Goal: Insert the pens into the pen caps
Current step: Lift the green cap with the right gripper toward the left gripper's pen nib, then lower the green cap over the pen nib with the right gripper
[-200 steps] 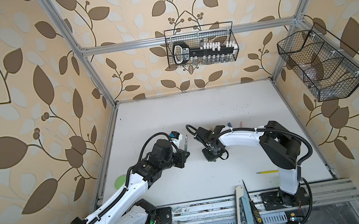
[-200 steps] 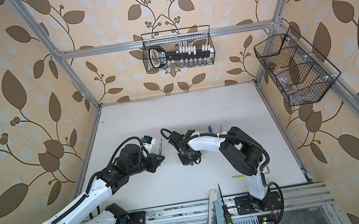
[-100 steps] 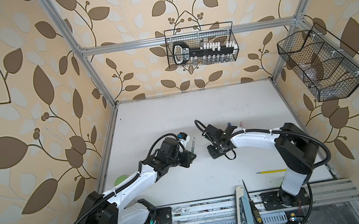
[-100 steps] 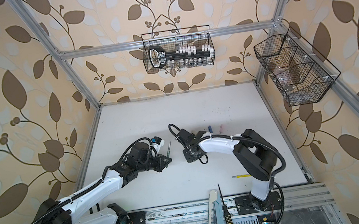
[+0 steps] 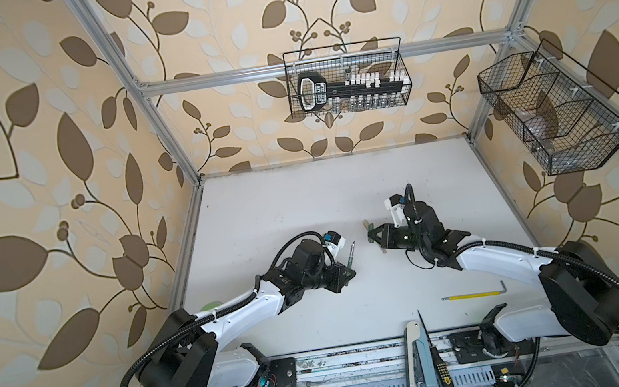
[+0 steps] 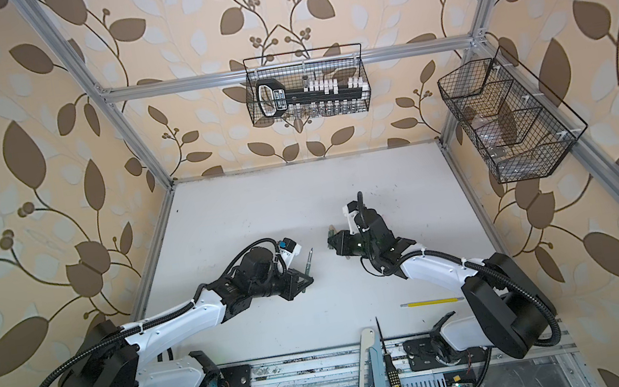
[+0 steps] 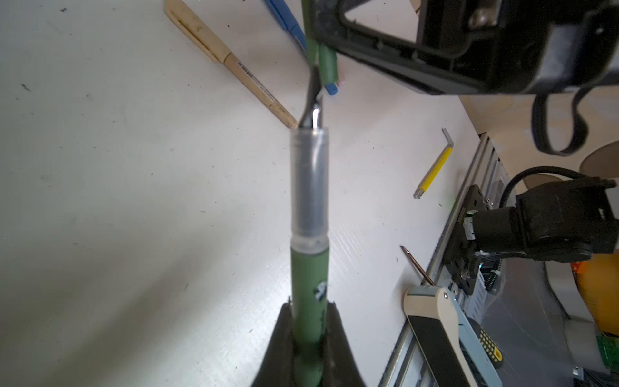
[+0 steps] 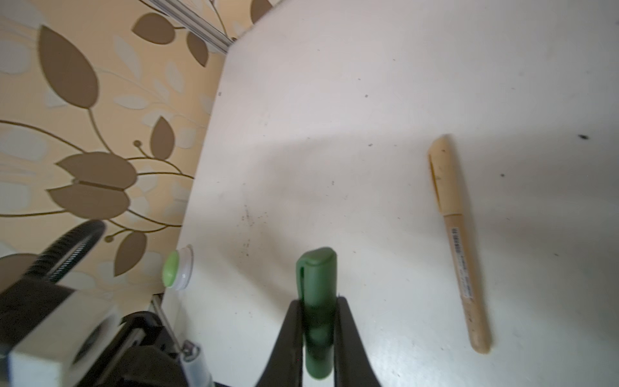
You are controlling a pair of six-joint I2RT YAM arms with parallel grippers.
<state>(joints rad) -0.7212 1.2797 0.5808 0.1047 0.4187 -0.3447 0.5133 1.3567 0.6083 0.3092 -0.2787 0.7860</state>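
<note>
My left gripper [image 5: 347,270] [image 7: 310,308] is shut on a dark green pen [image 7: 308,268] [image 5: 351,254], whose clear neck and dark tip point toward the right gripper. My right gripper [image 5: 373,235] [image 8: 318,308] is shut on the dark green pen cap [image 8: 316,284] [image 7: 326,63], held above the table. In both top views a short gap separates the pen tip from the cap. A tan pen [image 8: 459,241] [image 7: 231,63] with its cap on lies on the table under the right gripper. Behind it lies a blue pen [image 7: 288,20]. A bit of a pink pen shows beside the blue one.
A yellow hex key [image 5: 473,295] lies front right. A screwdriver [image 5: 436,355] and a white-blue tool [image 5: 415,354] rest on the front rail. A green-topped round thing [image 8: 177,271] sits at the left table edge. Wire baskets [image 5: 346,79] [image 5: 556,113] hang on the walls.
The left gripper has carried the green pen rightward toward the middle. The right arm has swung its elbow out to the right, and its gripper now faces the left one with the cap.
</note>
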